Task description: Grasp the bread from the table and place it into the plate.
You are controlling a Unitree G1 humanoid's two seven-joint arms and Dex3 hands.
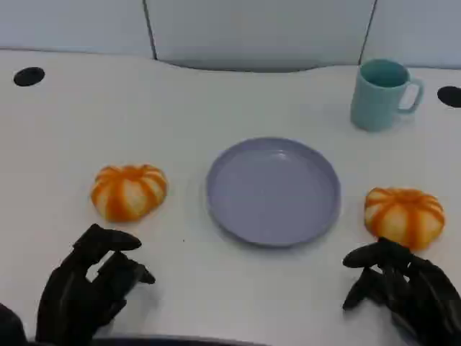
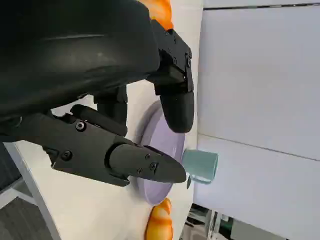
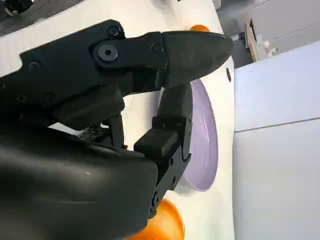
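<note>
head view: a lavender plate sits mid-table between two orange striped bread rolls, the left roll and the right roll, with a teal mug behind. the left hand and the right hand hover nearby, fingers apart, holding nothing.

left wrist view: spread fingers before the plate.

right wrist view: parted fingers short of the plate, a roll beside.

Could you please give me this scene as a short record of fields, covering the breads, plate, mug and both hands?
left bread: orange-and-white bun, on the table left of the plate, untouched
right bread: matching bun, right of the plate, just beyond the right hand
plate: lavender, centre, holds nothing
mug: teal, upright, behind the plate to the right
left hand: empty, fingers apart, short of the left bun
right hand: empty, fingers apart
task state: no bread grasped yet
</note>
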